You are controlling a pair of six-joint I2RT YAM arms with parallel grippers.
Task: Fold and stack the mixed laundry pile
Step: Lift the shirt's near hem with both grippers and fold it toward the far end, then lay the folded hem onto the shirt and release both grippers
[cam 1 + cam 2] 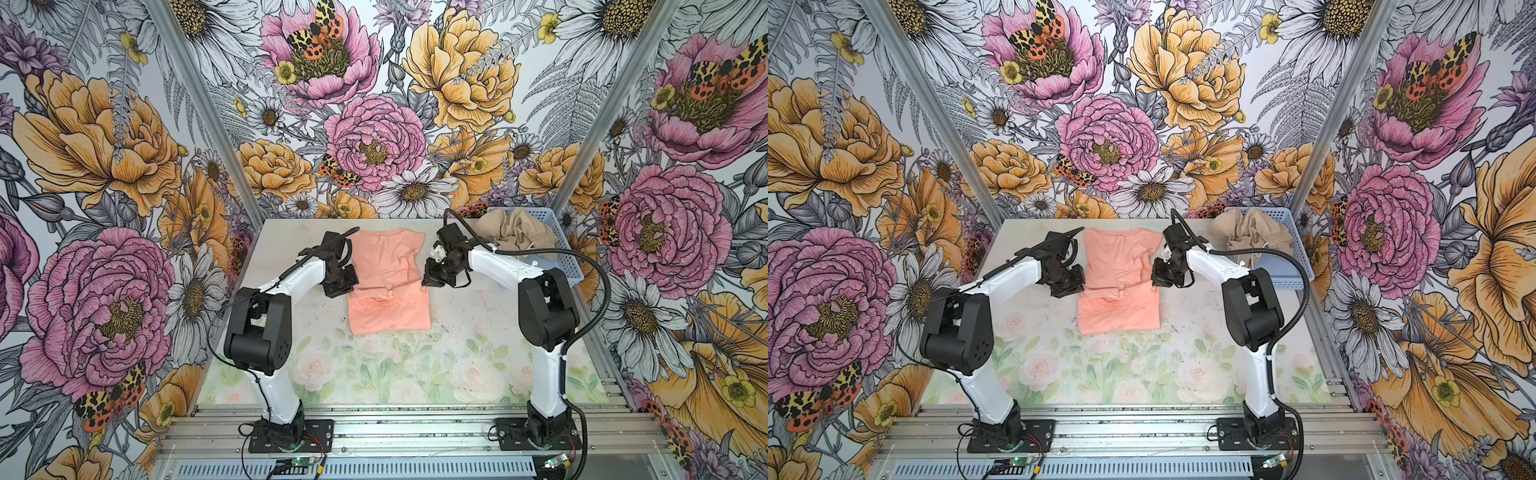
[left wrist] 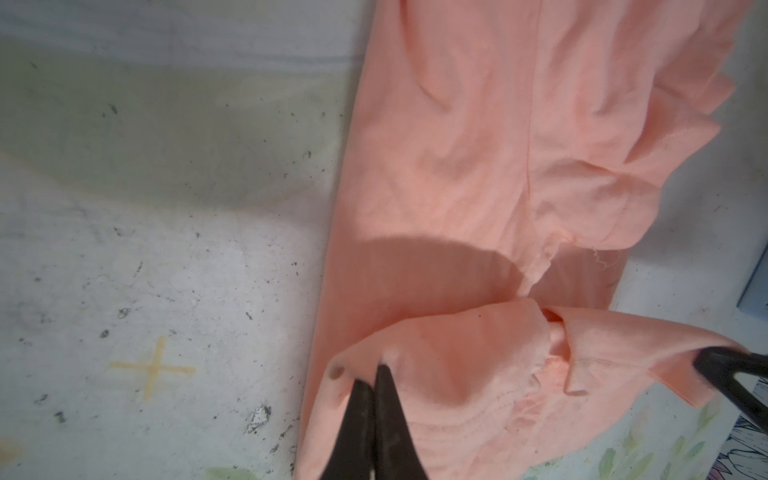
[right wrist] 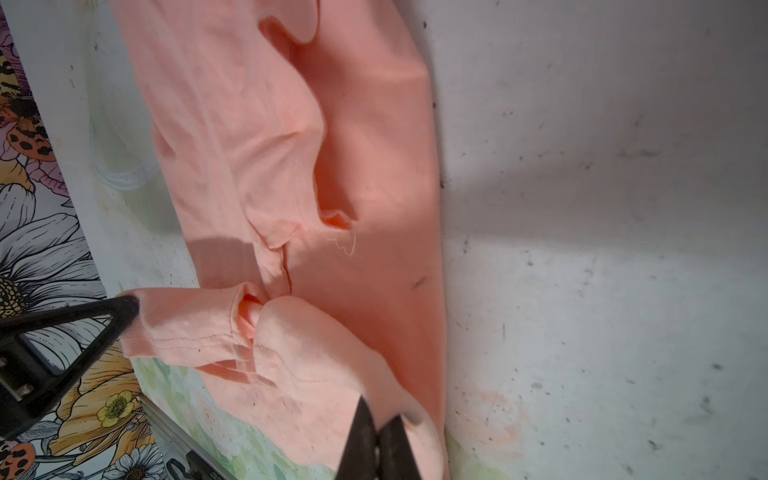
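Observation:
In both top views the salmon-peach T-shirt (image 1: 386, 262) (image 1: 1119, 255) lies flat at the back middle of the table, plain side up, no graphic showing. The edge folded back over its middle is raised off the table between my two grippers. My left gripper (image 1: 345, 286) (image 2: 374, 372) is shut on the left corner of that edge. Across from it, my right gripper (image 1: 430, 276) (image 3: 380, 411) is shut on the right corner. The beige-tan garment (image 1: 515, 232) (image 1: 1246, 232) sits crumpled in the basket at the back right, a white drawstring hanging from it.
The light blue perforated basket (image 1: 563, 253) (image 1: 1296, 266) stands against the back right wall, close behind the right arm. The floral table mat (image 1: 395, 365) stretches bare towards the front rail. Flowered walls close in three sides.

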